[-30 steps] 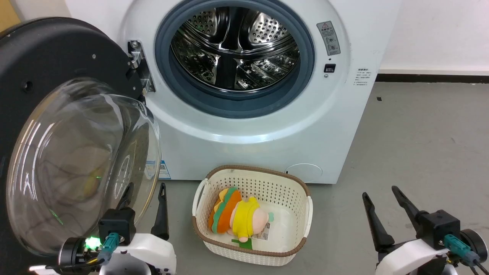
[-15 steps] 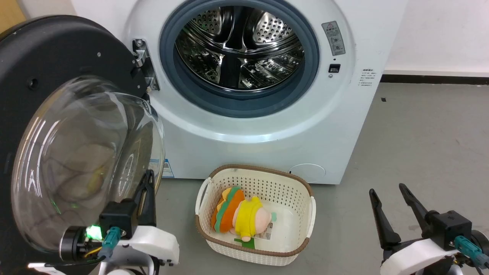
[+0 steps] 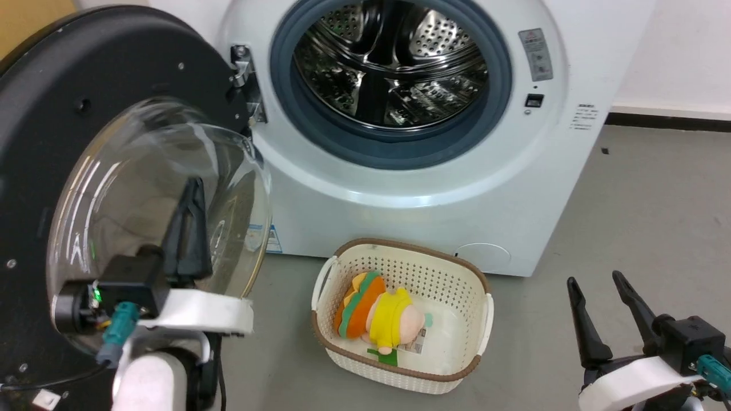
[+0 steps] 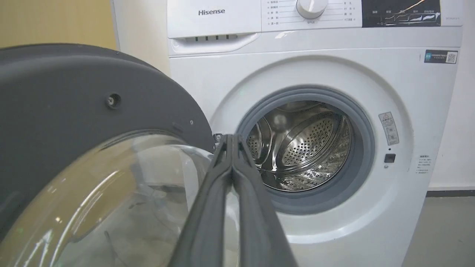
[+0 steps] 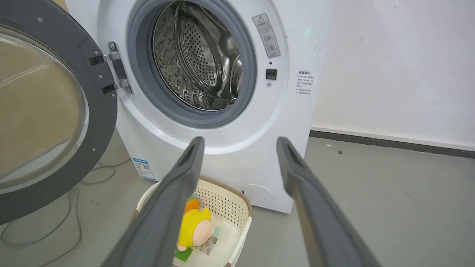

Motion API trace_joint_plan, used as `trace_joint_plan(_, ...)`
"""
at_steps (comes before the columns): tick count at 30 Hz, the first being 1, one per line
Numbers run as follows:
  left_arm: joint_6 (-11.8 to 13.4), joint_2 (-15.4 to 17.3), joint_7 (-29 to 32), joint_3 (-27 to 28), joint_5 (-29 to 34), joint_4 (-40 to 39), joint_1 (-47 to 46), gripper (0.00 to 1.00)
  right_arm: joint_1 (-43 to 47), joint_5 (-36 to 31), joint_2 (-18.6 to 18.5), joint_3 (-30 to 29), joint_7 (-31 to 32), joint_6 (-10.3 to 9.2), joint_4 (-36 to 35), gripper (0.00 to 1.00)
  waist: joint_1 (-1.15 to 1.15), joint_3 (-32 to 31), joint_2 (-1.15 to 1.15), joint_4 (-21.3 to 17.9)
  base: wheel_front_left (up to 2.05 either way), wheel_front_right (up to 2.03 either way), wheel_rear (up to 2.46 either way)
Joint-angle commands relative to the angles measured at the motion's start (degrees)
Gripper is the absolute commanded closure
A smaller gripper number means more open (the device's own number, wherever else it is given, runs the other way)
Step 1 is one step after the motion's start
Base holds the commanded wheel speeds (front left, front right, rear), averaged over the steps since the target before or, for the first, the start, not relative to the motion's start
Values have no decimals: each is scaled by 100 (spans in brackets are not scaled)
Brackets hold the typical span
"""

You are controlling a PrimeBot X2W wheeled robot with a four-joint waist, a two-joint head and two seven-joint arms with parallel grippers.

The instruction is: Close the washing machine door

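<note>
The washing machine door (image 3: 63, 91) stands wide open at the left, hinged beside the drum mouth (image 3: 391, 74), its black rim (image 4: 66, 92) around a clear bulging glass bowl (image 3: 137, 188). My left gripper (image 3: 191, 185) is shut with nothing in it and raised in front of the glass bowl; whether it touches the glass I cannot tell. In the left wrist view its fingertips (image 4: 231, 139) meet before the door's edge. My right gripper (image 3: 594, 282) hangs open low at the right, away from the machine, its fingers (image 5: 185, 167) spread wide. The door (image 5: 44, 104) also appears at the left of the right wrist view.
A white basket (image 3: 474, 297) holding a plush toy (image 3: 380, 311) sits on the grey floor before the white washer (image 3: 422, 217). A cable (image 5: 37, 222) lies on the floor under the door. A white wall (image 5: 400, 66) is to the right.
My left gripper has shut and risen from low beside the door to in front of the glass bowl. The head camera has shifted, so the whole scene sits further right.
</note>
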Motion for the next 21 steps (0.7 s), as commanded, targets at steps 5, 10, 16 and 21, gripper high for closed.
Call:
trace_joint_plan(5, -115, -12, -101, 151, -124, -247, -405, 100, -53, 47, 5, -76, -117, 1, -47, 0, 0, 76, 0, 182, 0, 0, 0)
trace_joint_plan(10, -242, -60, -161, 435, -467, -364, -772, 100, -65, 64, 6, -126, -177, 1, -63, 0, 0, 128, 0, 378, 0, 0, 0)
trace_joint_plan(16, -381, -77, -233, 720, -763, -473, -1190, 100, -76, 98, 7, -190, -248, 2, -69, 0, 0, 176, 0, 629, 0, 0, 0)
trace_joint_plan(21, -457, -79, -293, 982, -1031, -480, -1528, 100, -84, 133, 7, -252, -308, 2, -66, 0, 0, 217, 0, 856, 0, 0, 0)
